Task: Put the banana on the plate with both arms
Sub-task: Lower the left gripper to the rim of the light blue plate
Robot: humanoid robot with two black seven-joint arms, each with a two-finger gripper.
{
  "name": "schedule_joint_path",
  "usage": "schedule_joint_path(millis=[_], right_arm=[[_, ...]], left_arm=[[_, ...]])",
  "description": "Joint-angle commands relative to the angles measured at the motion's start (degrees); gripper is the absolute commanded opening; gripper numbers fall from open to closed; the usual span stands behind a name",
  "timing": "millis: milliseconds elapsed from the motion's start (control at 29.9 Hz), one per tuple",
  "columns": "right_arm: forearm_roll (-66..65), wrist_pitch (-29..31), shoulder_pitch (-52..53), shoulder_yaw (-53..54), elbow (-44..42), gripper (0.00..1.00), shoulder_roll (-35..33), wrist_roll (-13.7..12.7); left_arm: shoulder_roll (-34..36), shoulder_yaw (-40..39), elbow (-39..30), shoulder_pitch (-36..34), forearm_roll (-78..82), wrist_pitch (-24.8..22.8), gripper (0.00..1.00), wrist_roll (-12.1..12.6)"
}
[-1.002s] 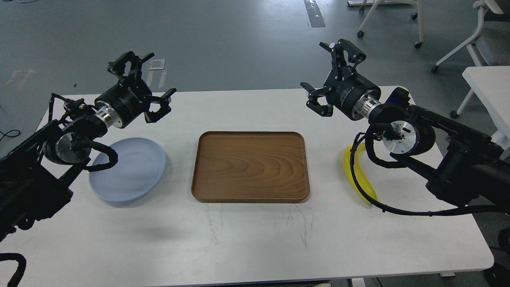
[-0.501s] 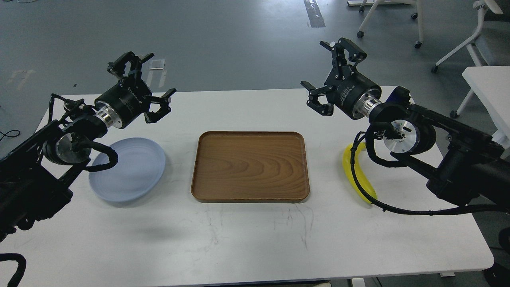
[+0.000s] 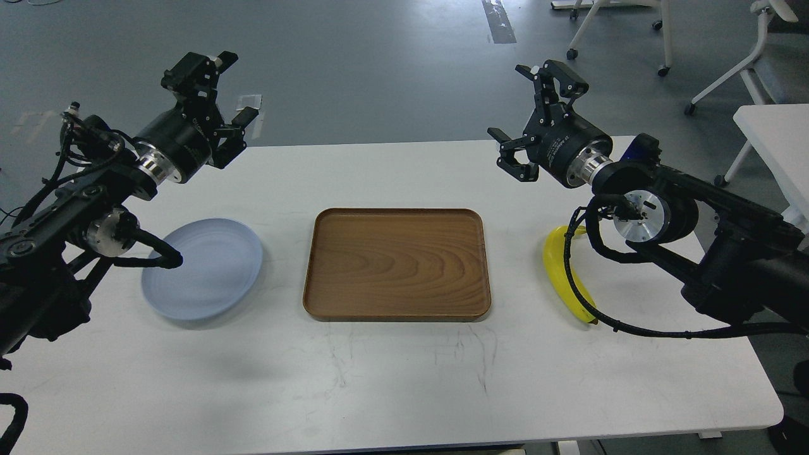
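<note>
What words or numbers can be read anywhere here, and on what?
None can be read.
Right gripper: small white print on its round body, too blurred to read.
Left gripper: faint print on its body, also unreadable.
Plate, tray, banana and table: no text.

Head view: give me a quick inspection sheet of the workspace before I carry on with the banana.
Surface: white table, faint scuff marks near the front, otherwise bare.
Job's things: banana lies flat on the table on the right, partly behind the right arm's cable; plate sits on the left with nothing on it.
Clutter: wooden tray in the middle, between banana and plate, nothing in it.
Grippers: left gripper raised over the far left edge, holding nothing, opening unclear; right gripper raised, open, holding nothing.
Cables: black cable loops across the banana; another cable overlaps the plate's left rim.
Surroundings: grey floor, wheeled chairs far right, second white table at right.
</note>
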Motion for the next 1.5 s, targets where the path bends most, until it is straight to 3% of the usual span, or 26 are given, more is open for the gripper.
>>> schedule_joint_path(millis=[0, 167, 401, 735, 1470], right_arm=[[0.0, 0.1, -0.3, 0.1, -1.1, 1.0, -0.5, 0.0], [0.0, 0.1, -0.7, 0.2, -1.2, 1.0, -2.2, 0.7], [0.0, 0.1, -0.7, 0.1, -1.2, 1.0, -2.7, 0.8], [-0.1, 0.1, -0.8, 0.0, -1.3, 1.0, -3.0, 0.8], [-0.1, -0.1, -0.7, 0.2, -1.8, 1.0, -3.1, 0.8]], left_arm=[[1.7, 2.7, -0.9, -0.1, 13.9, 3.3, 0.98, -1.2], [4.5, 5.5, -1.9, 0.1, 26.8, 11.8, 0.98, -1.8], [15.2, 22.5, -2.1, 0.8, 31.4, 20.8, 0.97, -2.6], [20.6, 28.5, -2.2, 5.8, 31.4, 22.8, 0.97, -2.6], [16.7, 34.4, 7.4, 8.5, 31.6, 23.7, 0.94, -2.7]])
